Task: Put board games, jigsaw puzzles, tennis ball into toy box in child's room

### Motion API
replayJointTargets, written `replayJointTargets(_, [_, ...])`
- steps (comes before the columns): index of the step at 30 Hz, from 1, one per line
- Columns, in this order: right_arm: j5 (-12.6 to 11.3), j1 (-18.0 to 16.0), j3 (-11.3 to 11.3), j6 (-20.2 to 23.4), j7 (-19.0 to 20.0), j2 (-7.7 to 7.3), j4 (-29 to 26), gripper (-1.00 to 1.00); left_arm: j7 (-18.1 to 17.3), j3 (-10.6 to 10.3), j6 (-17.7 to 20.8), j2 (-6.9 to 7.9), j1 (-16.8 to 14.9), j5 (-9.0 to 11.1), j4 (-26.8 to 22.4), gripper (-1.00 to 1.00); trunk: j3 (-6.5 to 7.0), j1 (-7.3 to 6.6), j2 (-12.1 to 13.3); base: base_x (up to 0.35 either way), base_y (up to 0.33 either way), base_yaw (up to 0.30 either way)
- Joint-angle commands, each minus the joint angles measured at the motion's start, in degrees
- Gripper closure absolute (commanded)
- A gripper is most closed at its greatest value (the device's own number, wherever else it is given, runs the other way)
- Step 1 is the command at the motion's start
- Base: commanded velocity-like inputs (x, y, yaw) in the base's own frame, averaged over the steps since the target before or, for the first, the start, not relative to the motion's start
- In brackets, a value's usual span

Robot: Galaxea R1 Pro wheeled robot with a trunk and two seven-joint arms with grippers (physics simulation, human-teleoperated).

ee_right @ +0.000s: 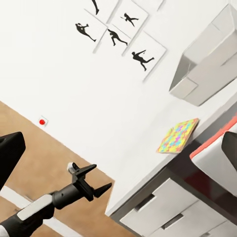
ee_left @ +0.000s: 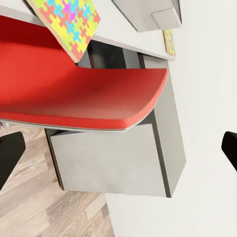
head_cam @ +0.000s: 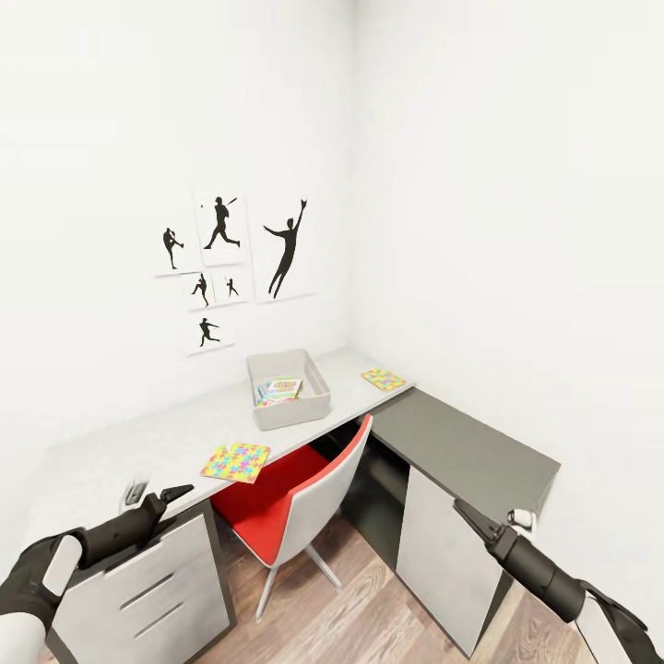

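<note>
toy box [head_cam: 289, 391] on desk [head_cam: 138, 452]: board game [head_cam: 278, 388] inside | jigsaw puzzles [head_cam: 236, 461] [head_cam: 383, 379] outside, either side of box | left hand [head_cam: 171, 499] wide, empty | right hand [head_cam: 464, 513] aperture: cannot tell

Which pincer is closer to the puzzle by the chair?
Left. The left pincer hangs just short of that puzzle; the right pincer is past the chair.

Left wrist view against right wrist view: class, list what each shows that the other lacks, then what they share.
Left wrist alone: the far puzzle, the wood floor and the dark desk wing's grey side panel. Right wrist alone: the wall silhouettes, the drawers, a red wall dot and the open left gripper. Shared: the near puzzle, the toy box and the red chair.
</note>
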Motion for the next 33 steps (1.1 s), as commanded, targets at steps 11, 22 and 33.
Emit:
replayJointTargets(11, [-0.3, 4.0, -0.4, 4.1, 7.1, -0.03, -6.4, -1.00, 0.0, 0.4, 0.0, -0.12, 0.0, -0.1, 0.0, -1.00, -0.02, 0.02, 0.0, 0.030, -0.161, 0.000])
replayJointTargets(22, [-0.5, 4.6, -0.6, 5.5, 7.5, 0.07, -7.1, -1.00, 0.0, 0.5, 0.1, 0.16, 0.0, 0.0, 0.0, -1.00, -0.02, 0.02, 0.0, 0.033, -0.071, 0.000])
replayJointTargets(33, [-0.5, 4.6, -0.7, 5.6, 7.5, 0.00, -6.8, -1.00, -0.2, 0.6, 0.2, 0.22, 0.0, 0.0, 0.0, -1.00, -0.02, 0.02, 0.0, 0.050, -0.061, 0.000])
